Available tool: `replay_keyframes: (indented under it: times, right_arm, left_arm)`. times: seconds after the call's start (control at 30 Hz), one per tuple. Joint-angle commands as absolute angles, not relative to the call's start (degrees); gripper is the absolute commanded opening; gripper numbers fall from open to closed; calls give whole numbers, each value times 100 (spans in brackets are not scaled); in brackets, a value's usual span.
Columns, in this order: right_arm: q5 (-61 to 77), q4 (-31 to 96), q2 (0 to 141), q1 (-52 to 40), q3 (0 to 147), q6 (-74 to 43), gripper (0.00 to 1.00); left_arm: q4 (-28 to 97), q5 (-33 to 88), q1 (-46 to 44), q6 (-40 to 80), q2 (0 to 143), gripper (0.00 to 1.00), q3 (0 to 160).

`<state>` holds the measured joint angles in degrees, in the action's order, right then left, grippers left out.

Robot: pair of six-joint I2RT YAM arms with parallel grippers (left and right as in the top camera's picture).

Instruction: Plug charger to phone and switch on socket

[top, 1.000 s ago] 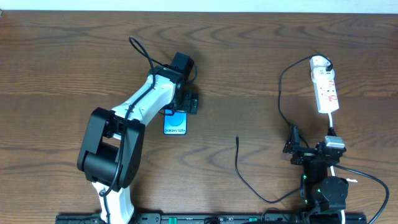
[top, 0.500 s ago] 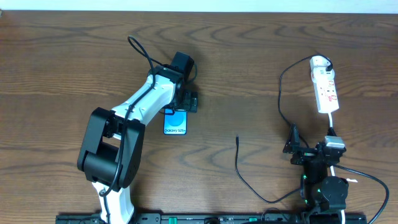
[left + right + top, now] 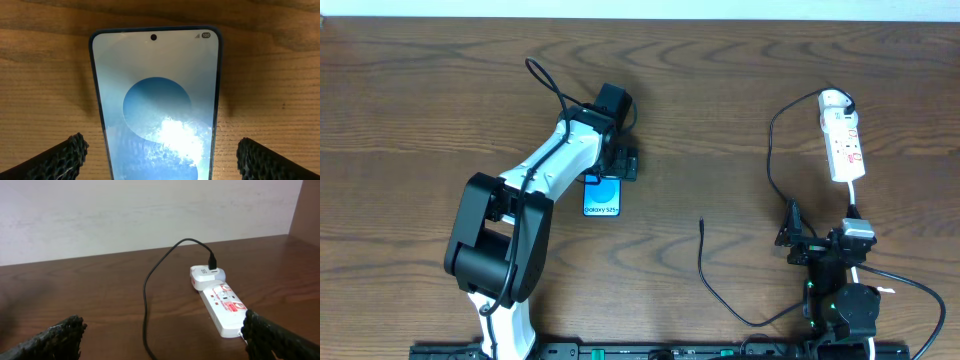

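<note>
Overhead view: the only view of the whole wooden table (image 3: 410,90), with the left arm (image 3: 545,165) reaching to upper centre-left and the right arm (image 3: 835,285) folded at the lower right edge.
Right wrist view: socket (image 3: 224,307) at right of frame, with a white adapter (image 3: 205,275) seated at its far end. The black charger (image 3: 147,295) cable rises from the adapter and loops toward the lower edge. A pale wall (image 3: 150,210) stands behind the table, seen from above only as a thin strip.
Left wrist view: phone (image 3: 155,85) lying flat at centre frame, screen up and lit. Its camera hole and status icons are legible only here.
Left gripper (image 3: 162,152): fingers wide apart, flanking the phone without touching it and clamping nothing.
Right gripper (image 3: 165,337): fingers wide apart at the lower corners, the black cable and wood between them, holding nothing.
Connector tip (image 3: 702,222): loose on the table at centre of the overhead frame, between phone and right arm.
Obstruction: seen from overhead, the left wrist covers the phone's upper part.
Edges and room: the socket lies near the right edge. Bare wood separates phone and connector tip and fills the left side of the frame.
</note>
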<state>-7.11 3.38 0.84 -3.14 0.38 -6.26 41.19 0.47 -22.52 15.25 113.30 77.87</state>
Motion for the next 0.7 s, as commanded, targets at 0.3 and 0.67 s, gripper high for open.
replay_keyframes:
  times: [0.3, 0.67]
  right_arm:
    - [-696, 353, 38, -331, 30, -548, 99]
    - [-698, 353, 38, -331, 30, -548, 99]
  left_arm:
    - [4169, -47, -2231, 1579, 11552, 98, 7708]
    - [4167, -47, -2231, 1579, 11570, 98, 7708]
